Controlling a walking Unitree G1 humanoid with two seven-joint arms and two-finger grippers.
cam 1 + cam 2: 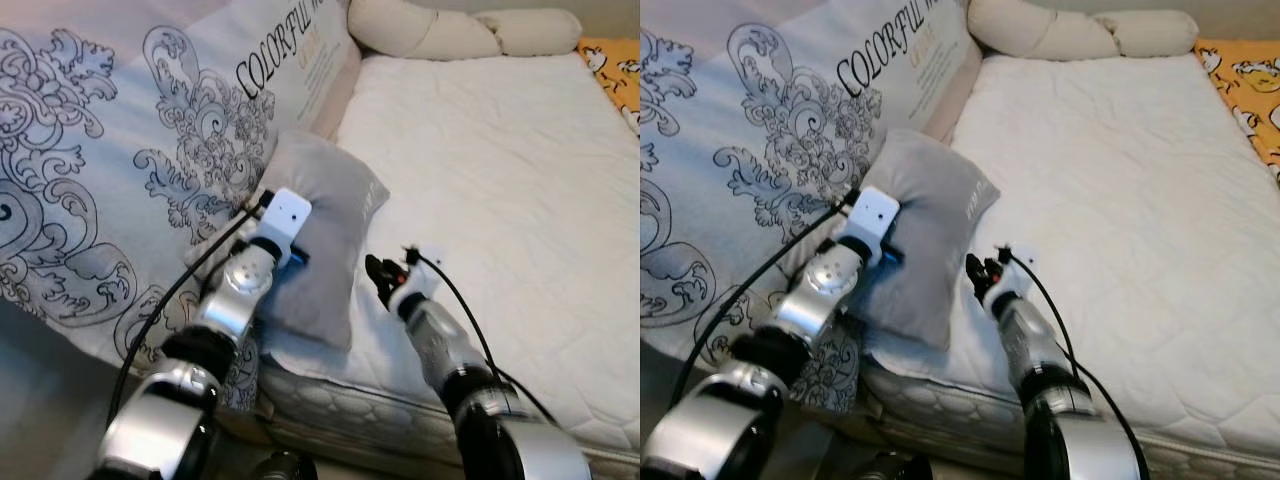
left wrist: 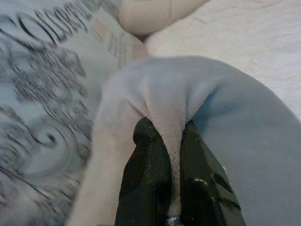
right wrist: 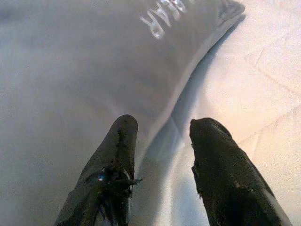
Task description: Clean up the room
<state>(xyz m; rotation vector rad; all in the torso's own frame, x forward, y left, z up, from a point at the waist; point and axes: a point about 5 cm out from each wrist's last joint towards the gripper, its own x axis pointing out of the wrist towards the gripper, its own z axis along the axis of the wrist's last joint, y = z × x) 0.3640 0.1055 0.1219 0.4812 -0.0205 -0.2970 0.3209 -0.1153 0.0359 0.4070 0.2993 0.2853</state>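
On the near left of the white mattress (image 1: 500, 170), one grey pillow (image 1: 325, 240) is pinched by the left gripper (image 2: 165, 136); the right gripper (image 3: 162, 127) gapes beside it. One patterned quilt (image 1: 110, 170) reads "COLORFUL".

left arm (image 1: 190, 350): reaches forward and up, wrist bent inward
left gripper (image 2: 164, 136): fingers pinched tight on a fold of grey pillow (image 1: 325, 230)
right arm (image 1: 460, 370): stretched forward, low
right gripper (image 3: 162, 129): fingers apart, one on the pillow's edge, nothing held
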